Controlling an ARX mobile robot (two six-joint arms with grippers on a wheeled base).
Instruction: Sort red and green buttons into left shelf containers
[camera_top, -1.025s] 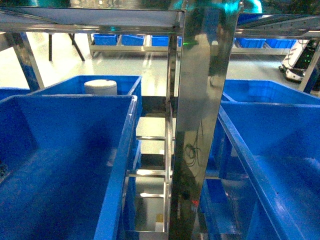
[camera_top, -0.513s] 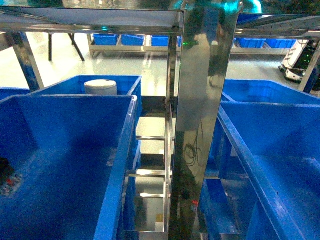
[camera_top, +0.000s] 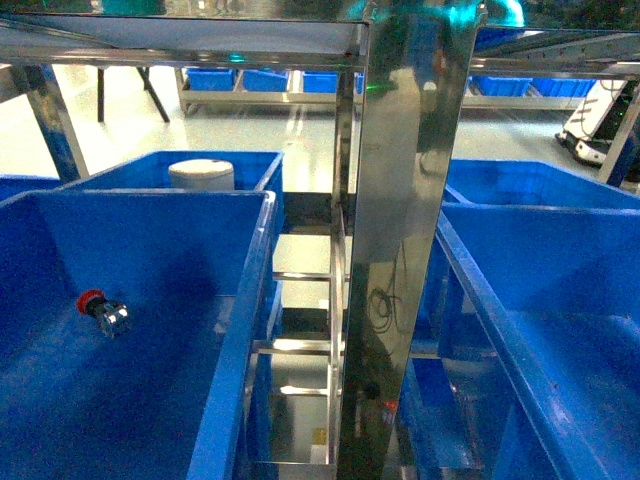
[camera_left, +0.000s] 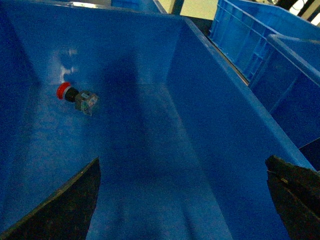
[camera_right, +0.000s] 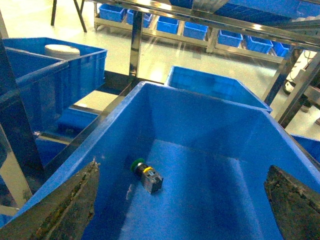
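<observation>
A red button lies on its side on the floor of the near left shelf container, a deep blue bin. In the left wrist view the red button rests near the bin's far wall. My left gripper hangs open and empty above that bin, well back from the button. A green button lies in another blue bin, which stands on the right side. My right gripper is open above it, with the button near its left finger. Neither gripper shows in the head view.
A white cylindrical roll sits in the blue bin behind the left one. A shiny steel shelf post stands in the middle, with steel rails between the bins. More blue bins stand at the right and on far racks.
The red button was at the left edge of the head view with a dark gripper part. It now lies free further right in the left bin, and the gripper part has left view.
</observation>
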